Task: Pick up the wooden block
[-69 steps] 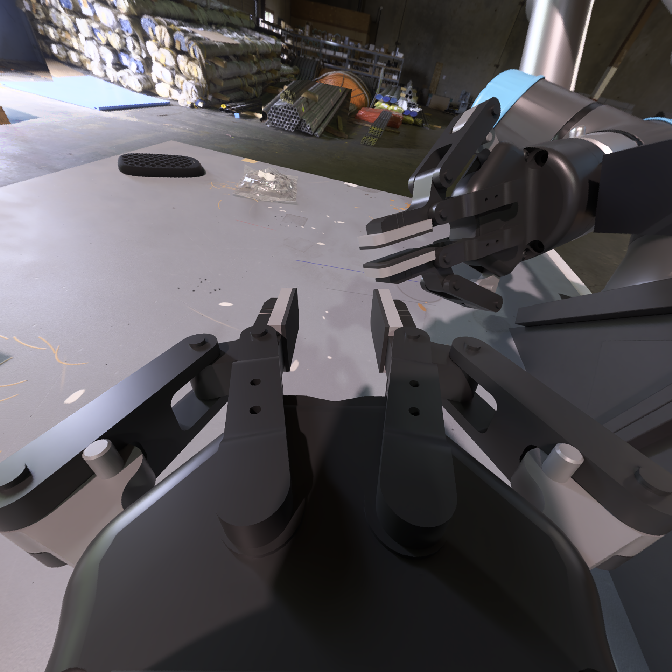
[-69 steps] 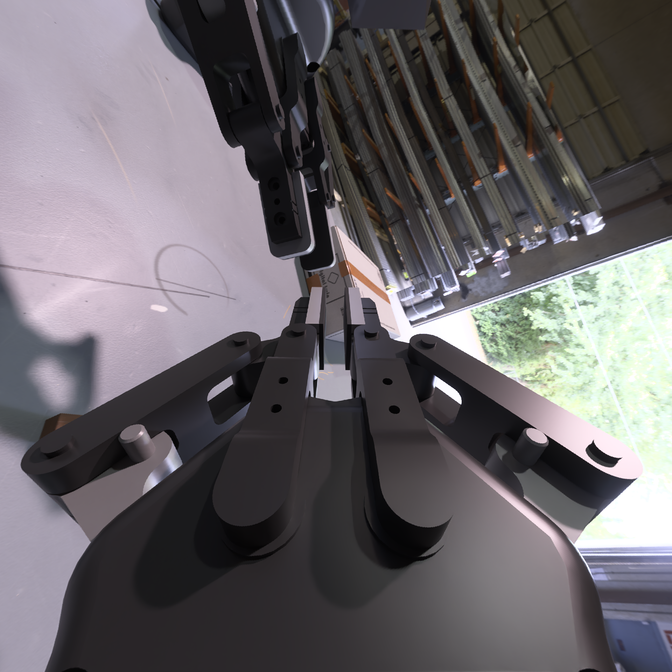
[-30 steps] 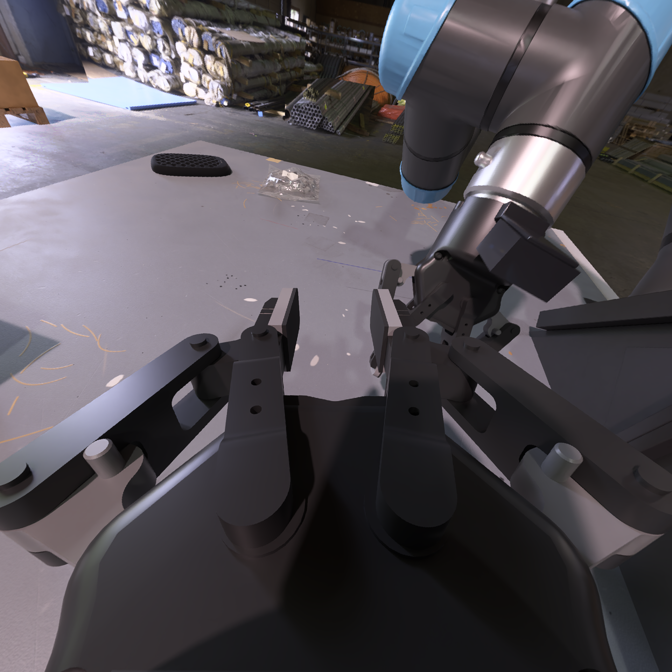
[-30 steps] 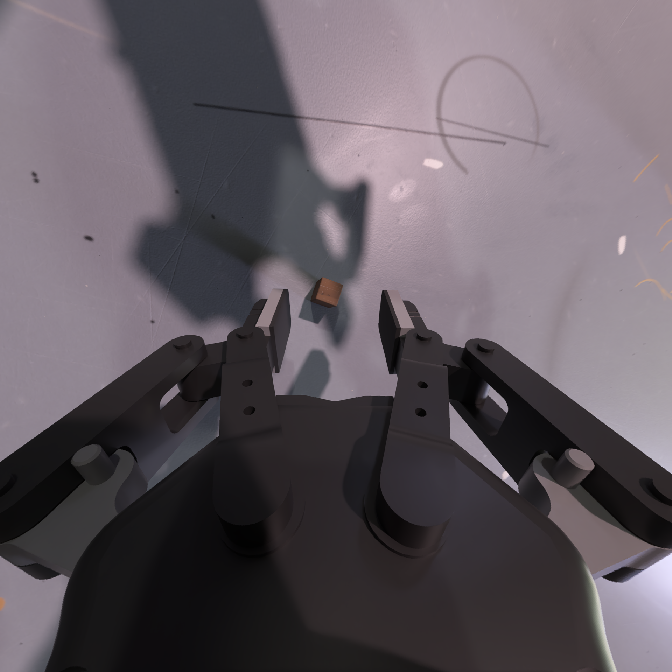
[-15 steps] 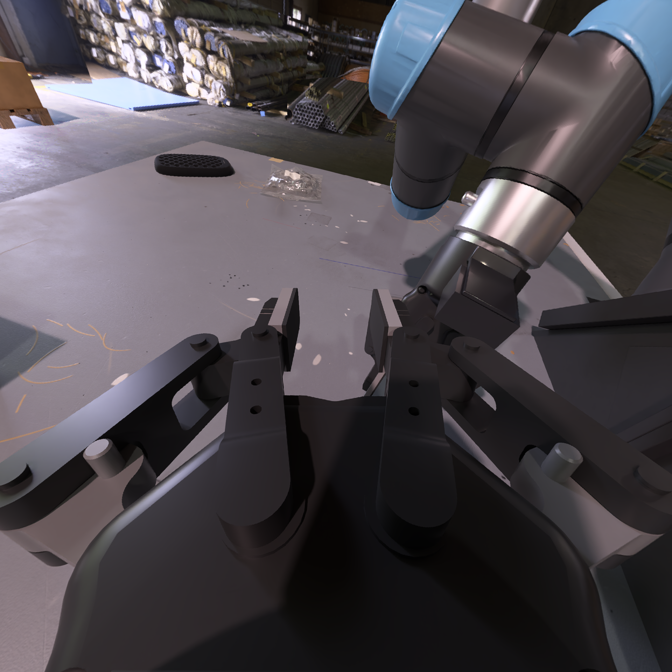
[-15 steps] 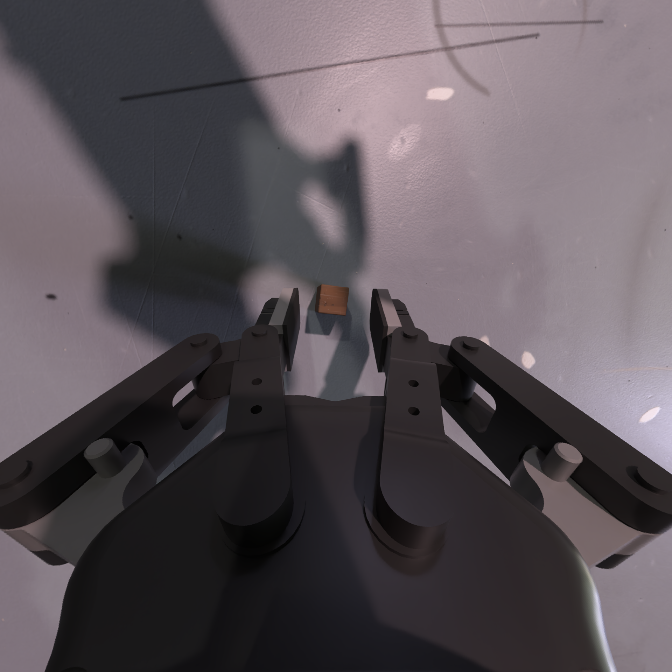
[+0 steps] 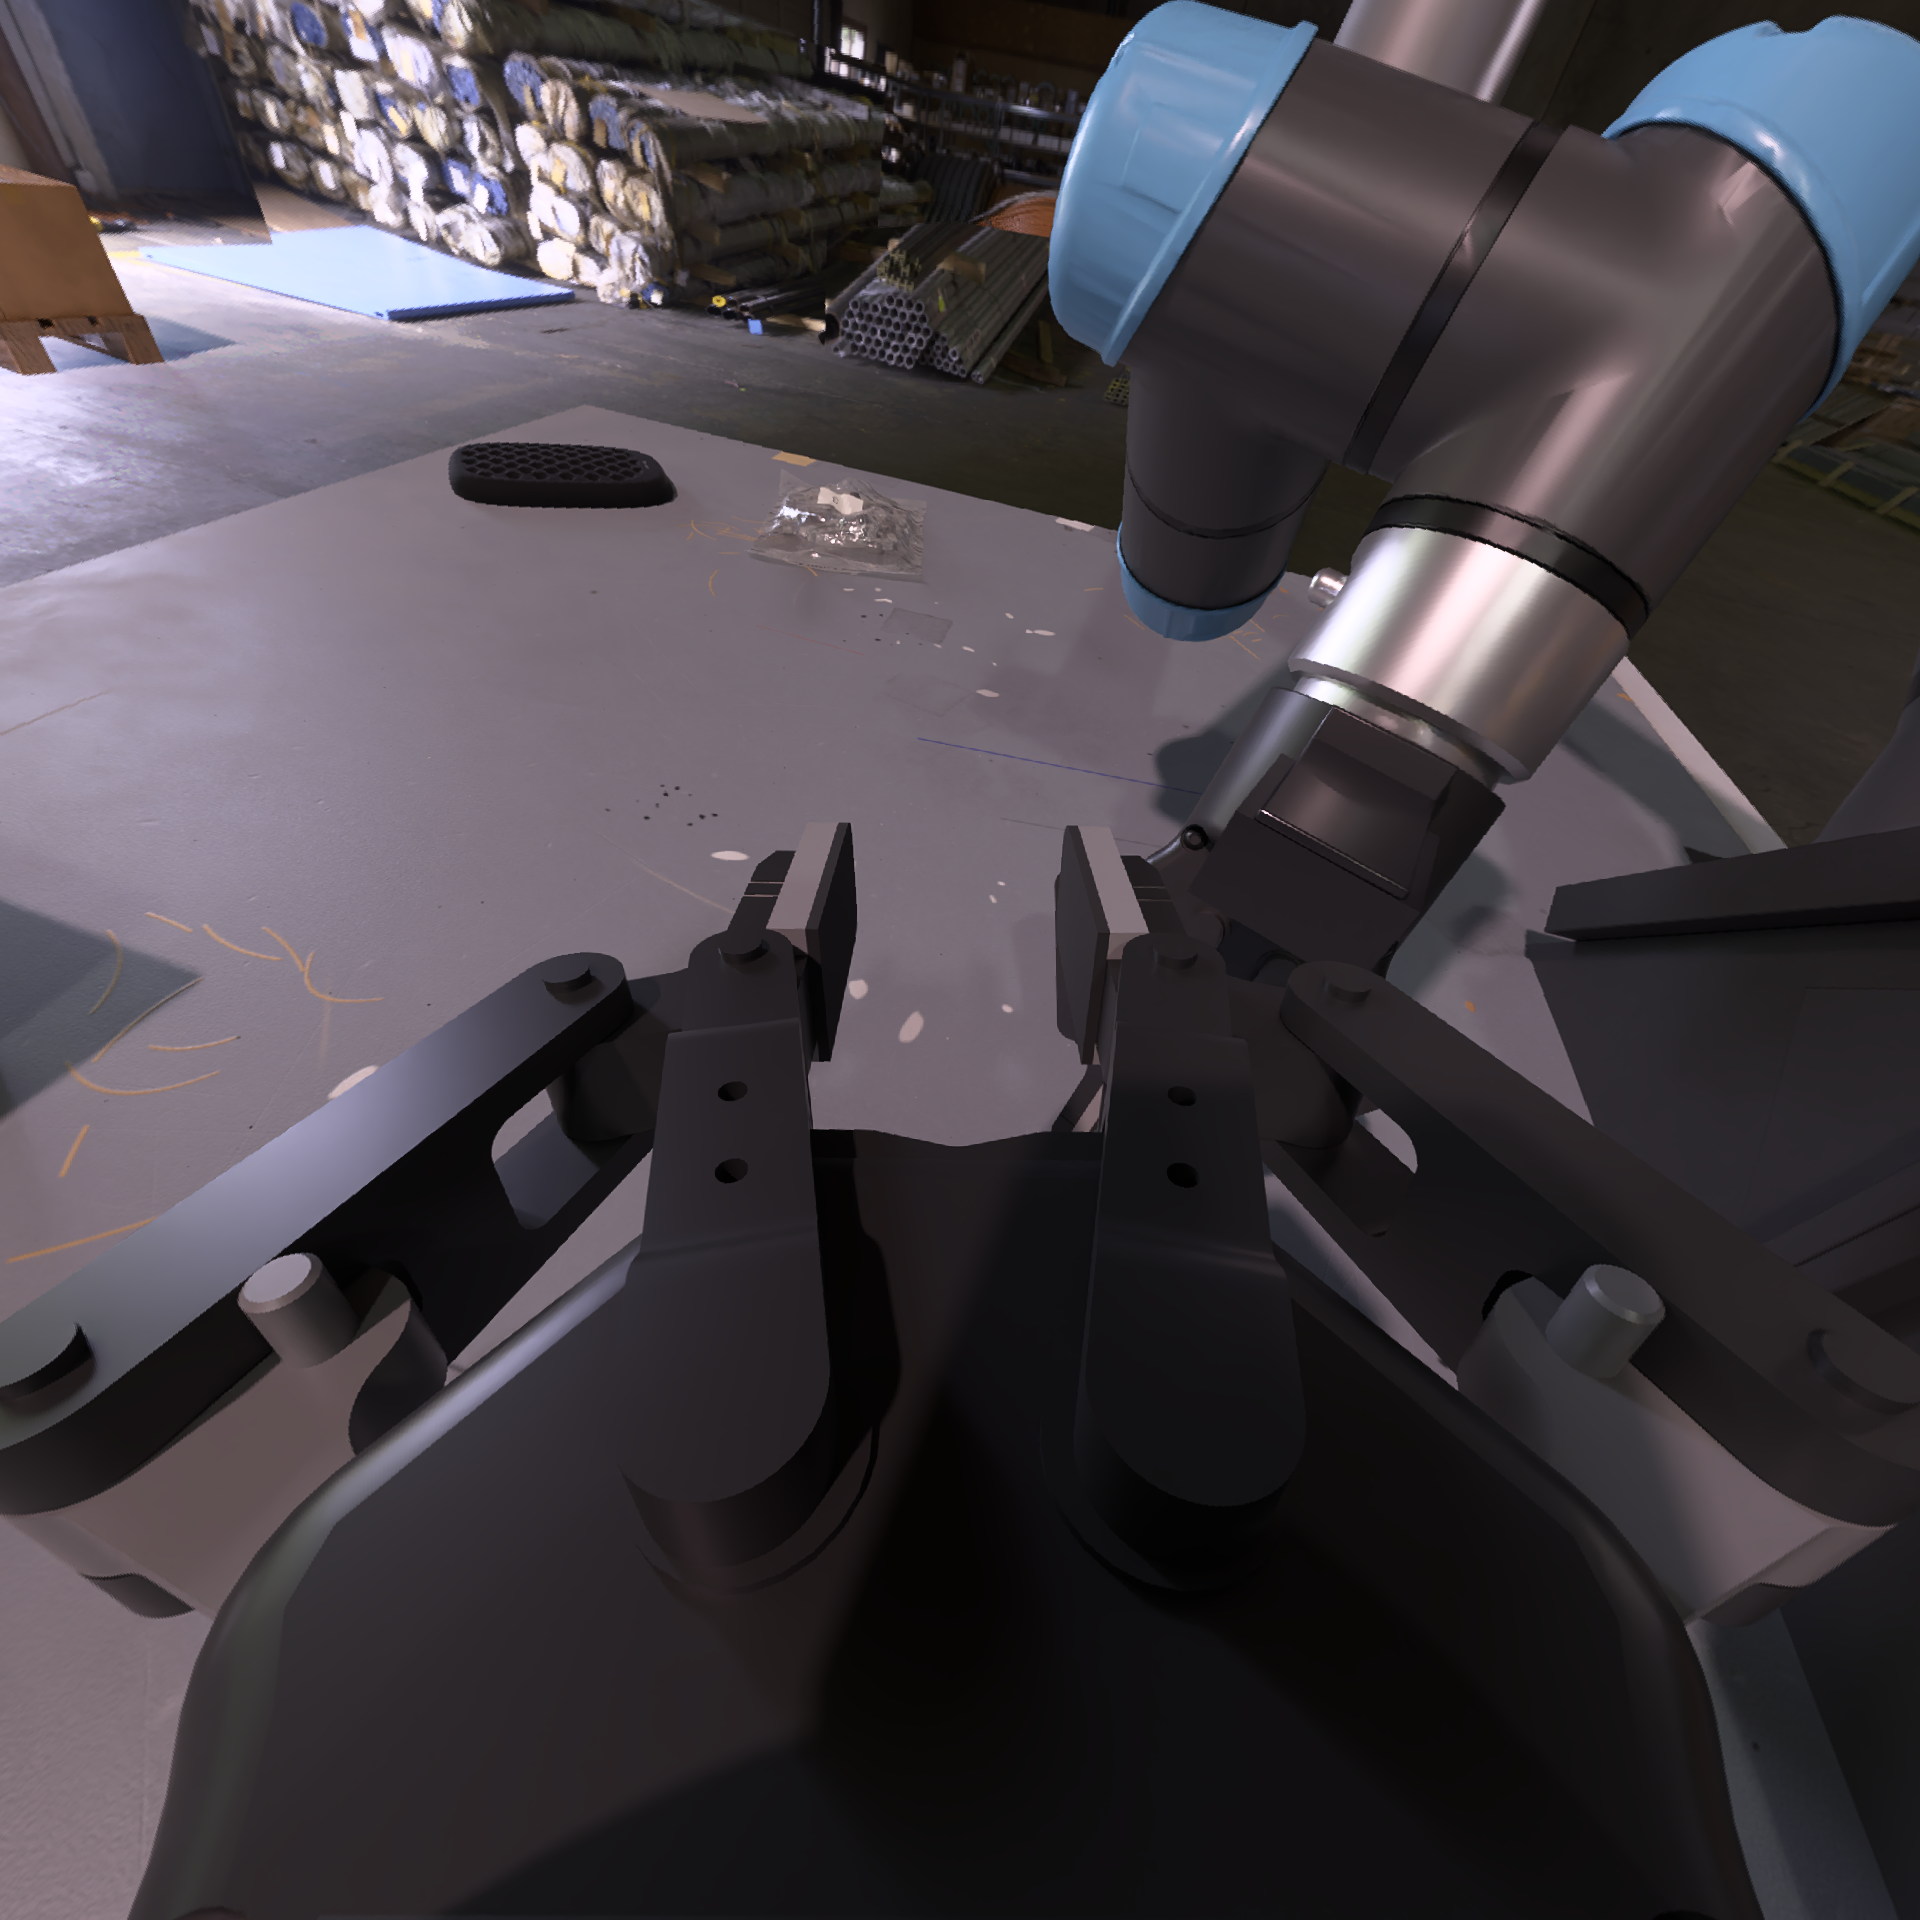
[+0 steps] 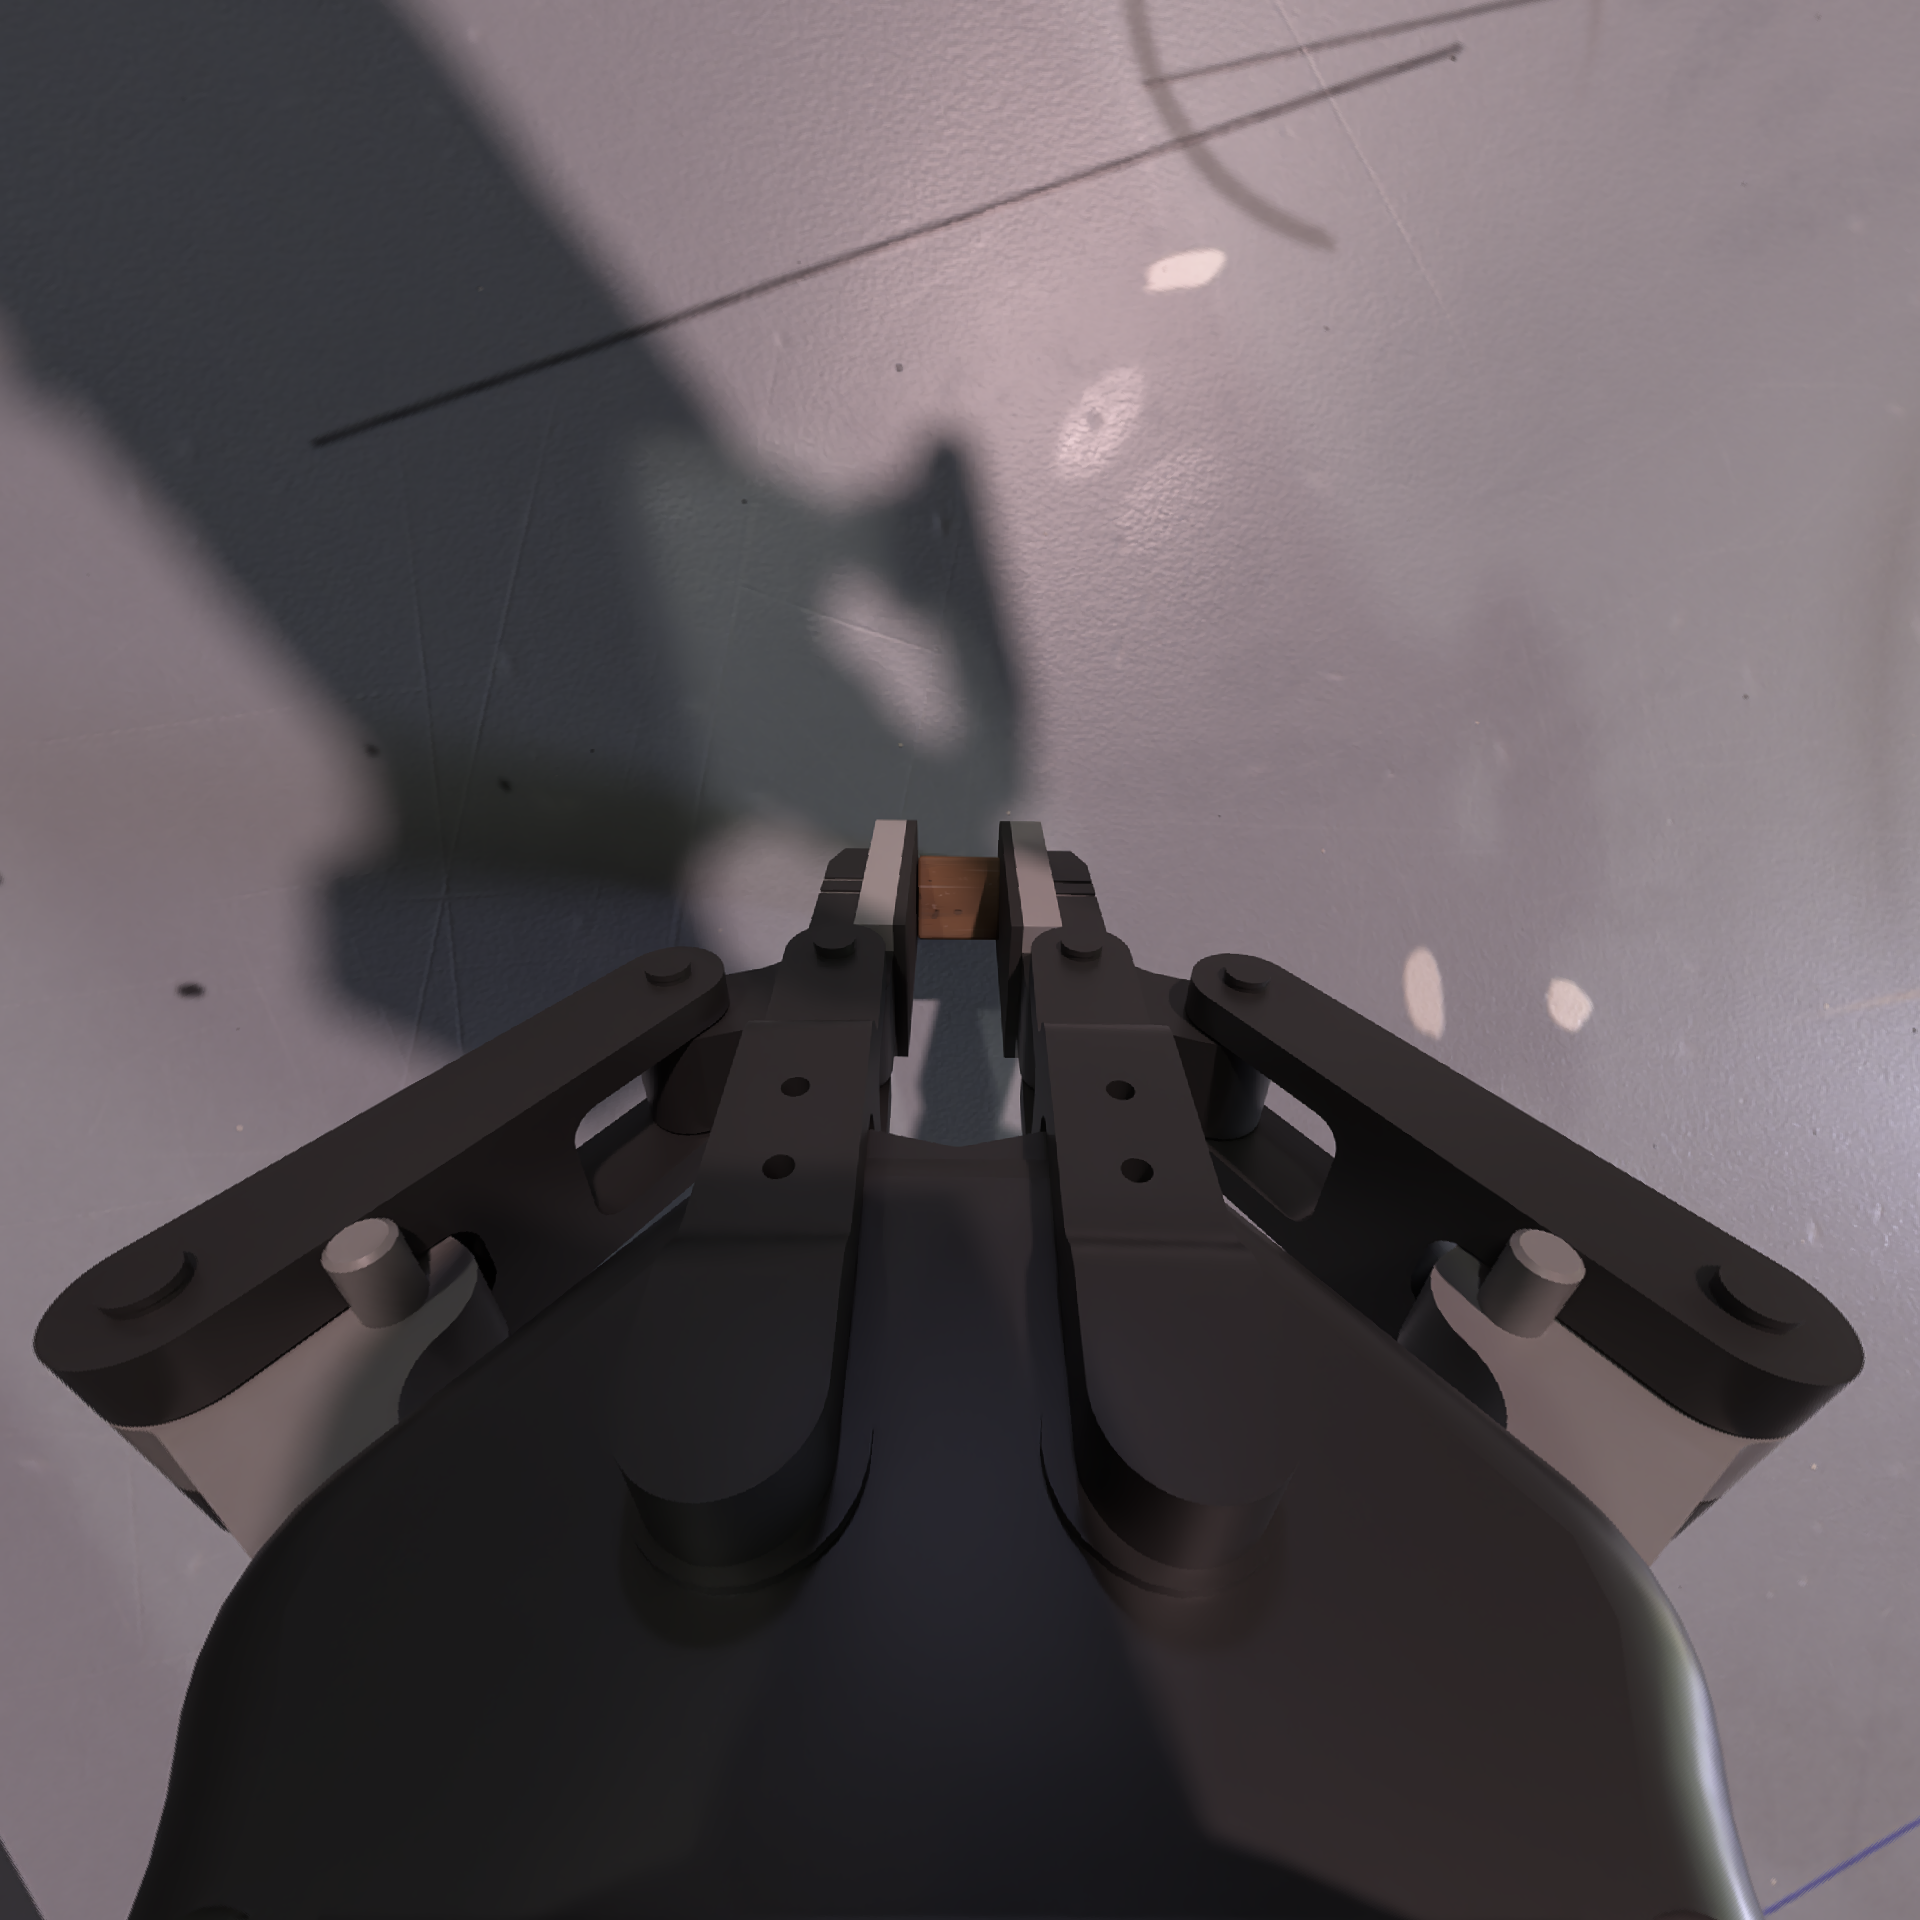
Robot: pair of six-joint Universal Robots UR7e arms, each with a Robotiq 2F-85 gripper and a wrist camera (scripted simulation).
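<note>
Right wrist view looked almost straight down on the right gripper [image 8: 958, 883], whose fingers [image 8: 891, 873] were clamped on the wooden block [image 8: 957, 898], one pad against each side of the small brown cube at the very tips. Whether the block sat on the grey counter [image 8: 1455, 623] or just above it could not be told. A broad dark shadow [image 8: 520, 520] of the arm spread over the counter to the left and ahead of the fingers; past it ran a thin dark line [image 8: 831, 260] and a curved scratch [image 8: 1236, 197], with a few pale flecks [image 8: 1182, 270] to the right. Nothing stood close to the block on any side, and bare counter ran to every edge of that view. In the left wrist view the left gripper [image 7: 956, 914] hung low over the counter with its fingers [image 7: 821, 904] apart and nothing between them. Just to their right the right arm [image 7: 1455, 364], grey with blue caps, came down steeply and filled that side, its wrist near the left gripper's right finger. Well beyond lay a black perforated pad [image 7: 561, 476] and a clear plastic bag of small parts [image 7: 844, 525], both near the far edge of the counter, with open surface between them and the fingers. Behind the counter were stacked bundles [image 7: 623, 197] and pipes [image 7: 914, 332] on the warehouse floor.
</note>
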